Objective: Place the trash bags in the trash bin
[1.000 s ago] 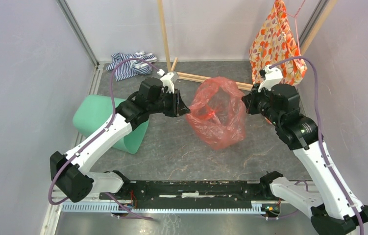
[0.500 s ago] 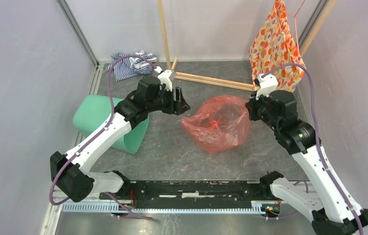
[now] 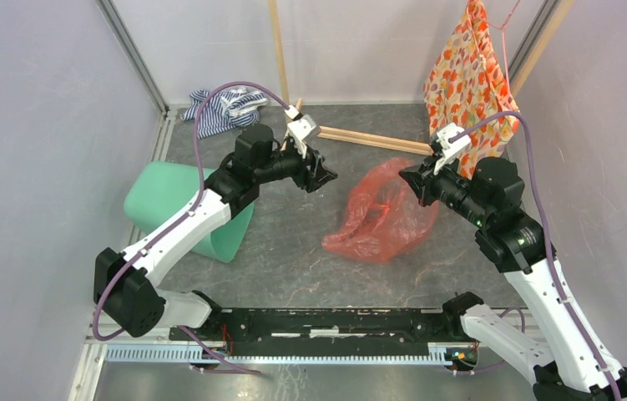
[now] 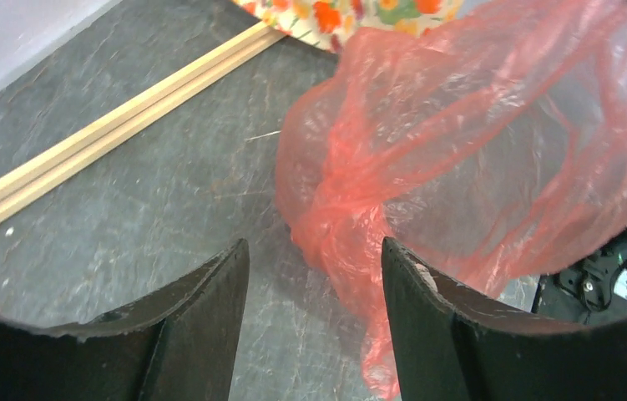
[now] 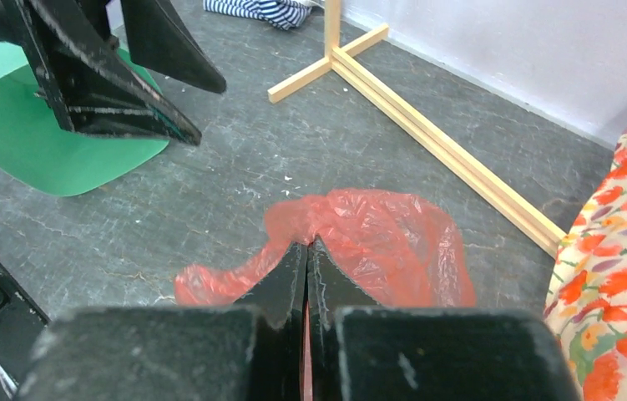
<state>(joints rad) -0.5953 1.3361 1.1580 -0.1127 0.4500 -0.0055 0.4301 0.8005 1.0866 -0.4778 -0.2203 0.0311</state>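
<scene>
The translucent red-orange trash bag (image 3: 381, 215) hangs crumpled from my right gripper (image 3: 407, 180), its lower part resting on the grey floor. It also shows in the left wrist view (image 4: 477, 167) and the right wrist view (image 5: 393, 242). My right gripper (image 5: 306, 244) is shut on the bag's upper edge. My left gripper (image 3: 320, 174) is open and empty, left of the bag; in the left wrist view (image 4: 314, 255) the bag lies just beyond its fingers. The mint-green trash bin (image 3: 169, 205) lies on its side at the left, partly under my left arm, and shows in the right wrist view (image 5: 34, 146).
A wooden stand (image 3: 360, 138) with an upright pole lies at the back. An orange floral cloth (image 3: 468, 75) hangs at the back right. A striped cloth (image 3: 222, 109) lies at the back left. Walls close in on both sides.
My left gripper has let go of the bag and moved up and back. The bag has collapsed and now hangs only from my right gripper, which moved slightly left.
</scene>
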